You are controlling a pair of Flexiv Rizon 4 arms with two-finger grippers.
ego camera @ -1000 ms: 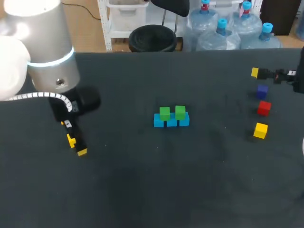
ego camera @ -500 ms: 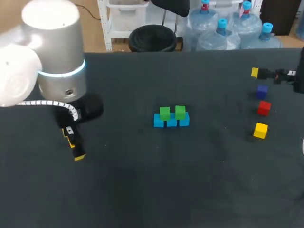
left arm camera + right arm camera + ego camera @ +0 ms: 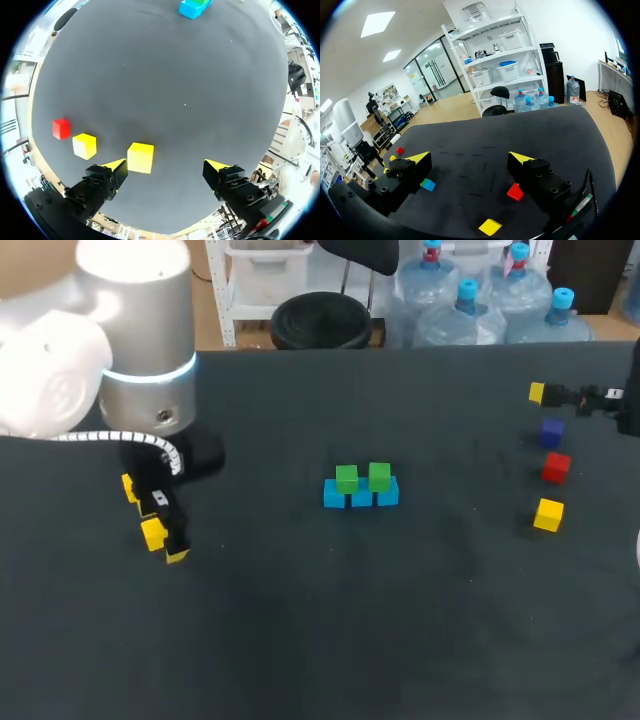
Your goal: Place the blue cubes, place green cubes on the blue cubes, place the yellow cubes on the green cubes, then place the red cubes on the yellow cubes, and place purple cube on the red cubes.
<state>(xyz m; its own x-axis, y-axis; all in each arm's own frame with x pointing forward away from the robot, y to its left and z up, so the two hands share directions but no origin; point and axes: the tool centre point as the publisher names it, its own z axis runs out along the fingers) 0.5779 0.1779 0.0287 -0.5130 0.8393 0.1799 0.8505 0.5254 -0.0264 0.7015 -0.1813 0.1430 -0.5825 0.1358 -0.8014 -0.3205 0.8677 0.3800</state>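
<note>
Open tabletop (image 3: 270,540) between left pincer (image 3: 165,167) and blue-green stack (image 3: 361,487).

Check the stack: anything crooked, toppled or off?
Nothing stands out. Both green cubes sit upright on the row of blue cubes, and none has toppled.

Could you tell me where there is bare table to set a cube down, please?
The table is bare along its near side, and between the stack and the row of cubes at right. It is crowded around the left gripper, beside the yellow cubes.
</note>
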